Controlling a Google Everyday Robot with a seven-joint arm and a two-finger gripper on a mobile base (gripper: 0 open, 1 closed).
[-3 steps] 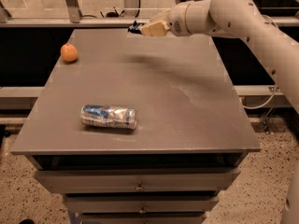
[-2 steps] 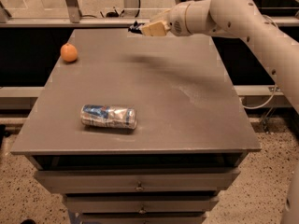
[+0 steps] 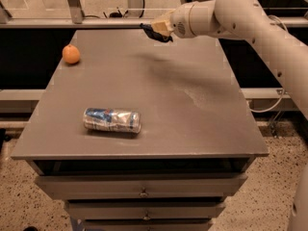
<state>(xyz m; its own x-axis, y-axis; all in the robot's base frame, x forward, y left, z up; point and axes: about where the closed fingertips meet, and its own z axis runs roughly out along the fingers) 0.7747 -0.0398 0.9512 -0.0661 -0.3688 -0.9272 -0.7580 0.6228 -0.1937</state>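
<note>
My gripper (image 3: 153, 32) hangs above the far middle of the grey table (image 3: 192, 109), at the end of the white arm (image 3: 231, 13) that reaches in from the right. Something dark shows in it. A silver and blue can (image 3: 112, 120) lies on its side near the table's front left. An orange (image 3: 71, 54) rests near the far left edge. The gripper is well apart from both, closer to the orange's side of the table than to the can.
Drawers (image 3: 142, 191) sit under the tabletop at the front. A metal rail and window frame (image 3: 72, 4) run behind the table. A cable (image 3: 272, 105) hangs at the right. The floor is speckled.
The gripper has begun to open in place; the can and the orange have stayed where they were.
</note>
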